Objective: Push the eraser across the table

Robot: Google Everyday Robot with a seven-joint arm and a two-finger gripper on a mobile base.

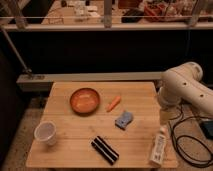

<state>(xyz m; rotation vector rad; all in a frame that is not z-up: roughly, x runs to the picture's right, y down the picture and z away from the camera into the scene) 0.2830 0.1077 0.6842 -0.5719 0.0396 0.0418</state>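
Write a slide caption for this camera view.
Black eraser lies untouched near the table's front edge among bowl, carrot, block, cup and bottle; the gripper hangs beside the table's right edge.

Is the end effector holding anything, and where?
Cannot tell. The end effector hangs at the right edge of the table near the white bottle; the eraser lies untouched near the front.

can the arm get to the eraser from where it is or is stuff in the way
Probably yes. The gripper hangs by the table's right edge; the eraser lies near the front edge, open from above. Only the white bottle lies near that path, so a high approach looks free.
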